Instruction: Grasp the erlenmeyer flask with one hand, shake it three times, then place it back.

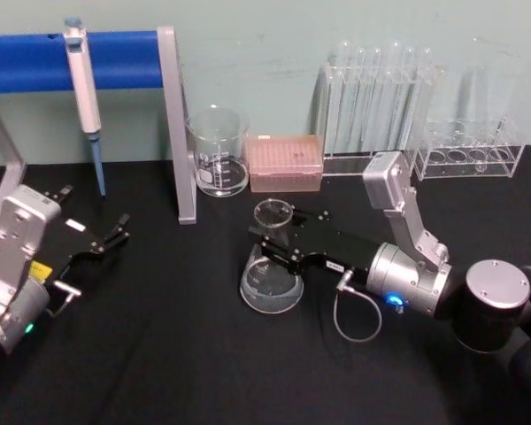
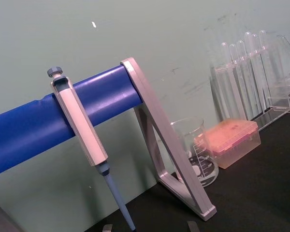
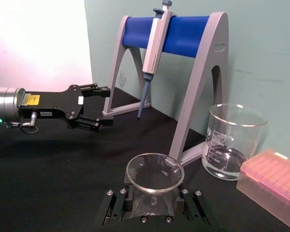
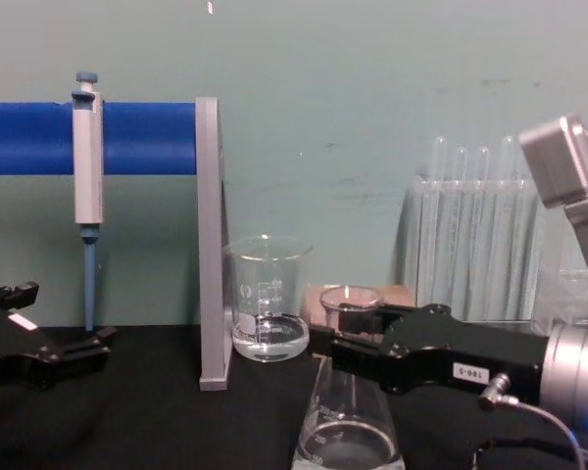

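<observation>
- The erlenmeyer flask (image 1: pixel 272 282) stood upright on the black table (image 1: pixel 177 354), near the middle, in front of the beaker (image 1: pixel 219 150) and the pink tip box (image 1: pixel 286 163), apart from both.
- The right pincer (image 1: pixel 267 239) reached in from the right, its two black fingers (image 3: pixel 117 205) set on either side of the flask's neck just under the flared rim; it was clenched on the erlenmeyer flask.
- In the chest view the flask's wide base (image 4: pixel 348 443) sat low, with a little clear liquid in it, and the black pincer body carried a small white label (image 4: pixel 466 372).
- The left pincer (image 1: pixel 121 227) rested low at the table's left side, well apart from the flask, its fingers spread and holding nothing.
- A pipette (image 1: pixel 84 93) hung on the blue bar of a grey stand (image 1: pixel 179 133) at the back left.
- Test tubes (image 1: pixel 376 97) stood in a clear rack at the back right.
</observation>
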`<state>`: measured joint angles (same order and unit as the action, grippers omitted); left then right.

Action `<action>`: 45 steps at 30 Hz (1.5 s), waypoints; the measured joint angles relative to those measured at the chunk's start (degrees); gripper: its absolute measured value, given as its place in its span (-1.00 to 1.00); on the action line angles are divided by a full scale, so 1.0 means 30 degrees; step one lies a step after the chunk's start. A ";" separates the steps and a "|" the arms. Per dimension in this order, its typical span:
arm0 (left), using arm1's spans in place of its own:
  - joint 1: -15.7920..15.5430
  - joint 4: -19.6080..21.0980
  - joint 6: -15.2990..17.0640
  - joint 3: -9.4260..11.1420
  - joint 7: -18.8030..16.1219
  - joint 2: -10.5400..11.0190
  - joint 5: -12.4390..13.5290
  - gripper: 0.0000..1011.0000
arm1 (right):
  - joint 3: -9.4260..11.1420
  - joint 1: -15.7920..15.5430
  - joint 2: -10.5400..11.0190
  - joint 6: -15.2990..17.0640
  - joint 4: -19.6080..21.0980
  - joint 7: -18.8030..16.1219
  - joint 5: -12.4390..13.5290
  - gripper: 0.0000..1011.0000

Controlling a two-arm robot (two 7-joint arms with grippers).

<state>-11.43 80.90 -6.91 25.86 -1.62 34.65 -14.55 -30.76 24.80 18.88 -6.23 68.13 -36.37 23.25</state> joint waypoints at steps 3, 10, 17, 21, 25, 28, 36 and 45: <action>0.0000 -0.0001 0.0000 0.0000 0.0001 0.0000 0.0000 0.98 | -0.0010 0.0020 -0.0039 0.0031 -0.0090 0.0014 -0.0024 -0.11; -0.0001 0.0000 0.0000 0.0000 0.0000 0.0000 0.0000 0.98 | 0.0003 0.0039 -0.0072 0.0074 -0.0165 0.0102 -0.0100 -0.11; 0.0000 -0.0001 0.0000 0.0000 0.0000 0.0000 0.0000 0.98 | 0.0009 0.0029 -0.0069 0.0082 -0.0150 0.0167 -0.0154 -0.11; 0.0000 -0.0001 0.0000 0.0000 0.0001 0.0000 0.0000 0.98 | 0.0017 0.0024 -0.0066 0.0087 -0.0148 0.0167 -0.0154 -0.11; -0.0001 -0.0001 0.0000 0.0000 0.0000 0.0000 0.0000 0.98 | 0.0020 0.0020 -0.0060 0.0092 -0.0149 0.0167 -0.0154 -0.07; -0.0001 0.0000 0.0000 -0.0001 0.0000 0.0000 0.0000 0.98 | 0.0021 0.0008 -0.0049 0.0145 -0.0160 0.0172 -0.0203 0.06; 0.0000 0.0000 0.0001 0.0000 -0.0001 0.0000 -0.0001 0.98 | 0.0021 0.0008 -0.0051 0.0147 -0.0160 0.0166 -0.0190 0.58; -0.0001 0.0000 0.0001 -0.0001 0.0000 0.0000 0.0001 0.98 | 0.0021 0.0011 -0.0051 0.0144 -0.0155 0.0151 -0.0170 0.98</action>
<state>-11.43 80.90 -6.90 25.86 -1.62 34.64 -14.55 -30.70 24.83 18.72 -5.80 67.66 -35.92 22.74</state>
